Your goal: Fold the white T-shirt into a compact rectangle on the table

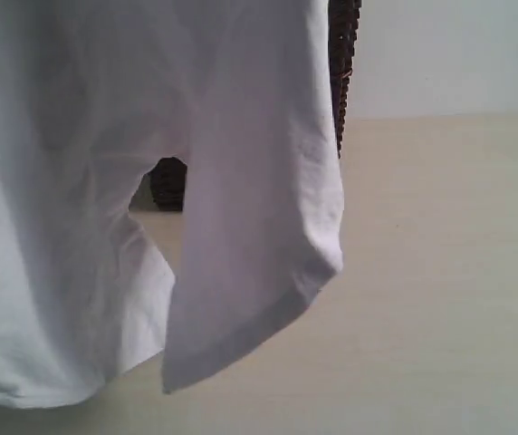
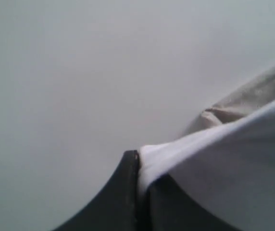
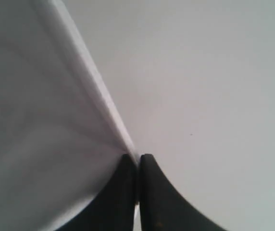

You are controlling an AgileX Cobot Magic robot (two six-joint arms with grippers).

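Observation:
The white T-shirt [image 1: 105, 181] hangs in the air close to the exterior camera and fills the left half of that view, one short sleeve [image 1: 259, 272] drooping lowest over the table [image 1: 440, 272]. No gripper shows in the exterior view. In the left wrist view my left gripper [image 2: 140, 161] is shut on a bunched edge of the white T-shirt [image 2: 233, 163], which drapes over one finger. In the right wrist view my right gripper [image 3: 138, 161] is shut on a hemmed edge of the white T-shirt [image 3: 41, 125], pulled taut away from the fingertips.
A dark brown wicker basket [image 1: 343, 54] stands behind the hanging shirt, and part of it [image 1: 168, 184] shows through the gap under the sleeve. A pale wall [image 1: 449, 54] rises behind the table.

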